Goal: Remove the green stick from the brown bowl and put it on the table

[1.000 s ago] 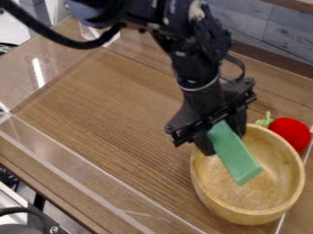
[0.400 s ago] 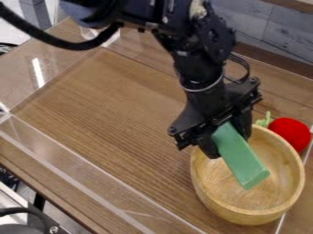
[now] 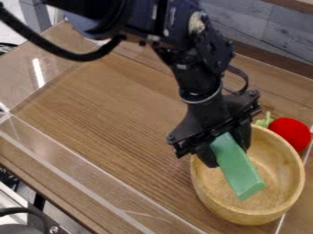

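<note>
Black gripper (image 3: 221, 137) sat right of frame centre, angled steeply down, jaws clamped on the top end of the green stick (image 3: 237, 169). Jaws stood about half apart, the stick filling the gap between them. Stick hung tilted, upper end in the jaws near the bowl's upper left rim, lower end slanting toward lower right inside the brown bowl (image 3: 284, 203). Could not tell whether the stick's lower tip touched the bowl floor or hung just above it. Stick lay wholly within the bowl's outline, none of it over the table (image 3: 104, 114).

Bowl sat at lower right of the frame, right edge just inside the frame border, thick tan rim visible all around the near side. Gripper fingers overlapped the bowl's upper left rim in the view; contact with the rim unclear.

Red tomato toy (image 3: 291, 132) with green leaves sat just beyond the bowl's upper right rim, at right edge of frame, close beside it. Black arm (image 3: 184, 46) ran from upper left down to the gripper. Clear acrylic wall (image 3: 73, 169) bordered the tabletop along the lower left. Wood-grain surface across centre and left held nothing but the arm's shadow.
</note>
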Motion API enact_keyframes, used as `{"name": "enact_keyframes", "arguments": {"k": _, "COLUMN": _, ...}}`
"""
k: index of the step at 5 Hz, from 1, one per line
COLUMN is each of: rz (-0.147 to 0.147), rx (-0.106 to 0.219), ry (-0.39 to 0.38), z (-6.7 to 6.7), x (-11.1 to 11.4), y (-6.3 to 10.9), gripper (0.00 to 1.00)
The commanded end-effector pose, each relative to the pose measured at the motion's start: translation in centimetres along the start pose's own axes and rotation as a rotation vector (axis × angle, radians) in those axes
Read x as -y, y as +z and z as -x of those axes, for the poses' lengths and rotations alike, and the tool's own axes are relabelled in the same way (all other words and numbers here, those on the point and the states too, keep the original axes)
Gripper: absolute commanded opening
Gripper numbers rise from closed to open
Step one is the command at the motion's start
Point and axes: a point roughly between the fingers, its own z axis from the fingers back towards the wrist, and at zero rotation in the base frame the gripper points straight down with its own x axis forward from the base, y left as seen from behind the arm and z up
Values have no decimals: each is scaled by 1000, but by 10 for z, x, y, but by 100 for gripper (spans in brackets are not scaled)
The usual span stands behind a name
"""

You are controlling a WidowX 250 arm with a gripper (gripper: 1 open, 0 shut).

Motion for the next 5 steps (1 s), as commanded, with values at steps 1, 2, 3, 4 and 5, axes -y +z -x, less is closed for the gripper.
{"name": "enact_keyframes", "arguments": {"k": 1, "rz": 18, "rx": 2, "ry": -32, "z": 0, "x": 1, "y": 16, "gripper": 0}}
{"name": "enact_keyframes", "arguments": {"k": 2, "rz": 21, "rx": -7, "ry": -52, "z": 1, "x": -4, "y": 31, "gripper": 0}}
{"name": "enact_keyframes", "arguments": {"k": 3, "rz": 33, "rx": -11, "ry": -53, "z": 3, "x": 0, "y": 43, "gripper": 0}}
{"name": "enact_keyframes", "arguments": {"k": 4, "rz": 15, "rx": 27, "ry": -43, "z": -9, "x": -14, "y": 44, "gripper": 0}}
{"name": "enact_keyframes", "arguments": {"k": 5, "rz": -1, "rx": 77, "ry": -15, "z": -24, "x": -32, "y": 42, "gripper": 0}}
